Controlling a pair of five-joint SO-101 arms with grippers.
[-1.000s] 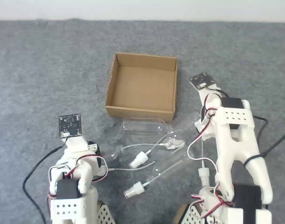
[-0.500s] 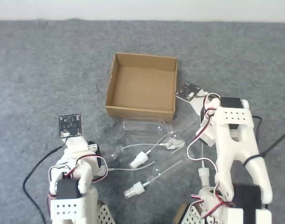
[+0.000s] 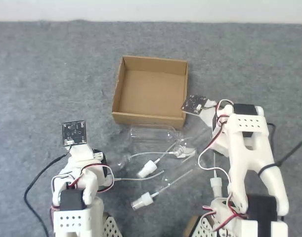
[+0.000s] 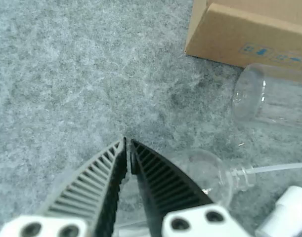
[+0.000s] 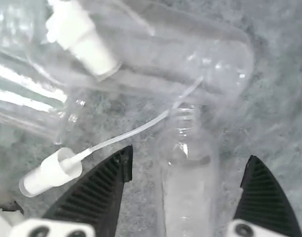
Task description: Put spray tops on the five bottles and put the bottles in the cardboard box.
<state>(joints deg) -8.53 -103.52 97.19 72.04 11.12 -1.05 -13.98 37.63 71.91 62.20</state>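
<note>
- High view: grey carpet (image 3: 52, 64) is the work surface, with a white wall strip (image 3: 151, 10) behind it.
- The brown, square cardboard box (image 3: 148, 119) is open on top. A clear bottle (image 3: 153, 132) lies on its side just beside the box's near wall.
- White spray tops (image 3: 147, 169) with thin tubes lie scattered between the two arms.
- Left wrist view: the left gripper (image 4: 127, 144) has its fingers pressed together and holds nothing.
- A small round bottle (image 4: 205, 170) lies just beside one finger. Past the fingertips a bottle base (image 4: 252, 94) lies by the box wall. Blue print on that wall can't be made out from above.
- Right wrist view: the right gripper (image 5: 189, 155) has its fingers spread wide and grips nothing.
- A bottle neck (image 5: 184, 123) lies between the fingers, apart from both.
- A tubed spray top (image 5: 52, 173) lies just outside one finger, and a larger bottle (image 5: 200, 54) lies past the fingertips.
</note>
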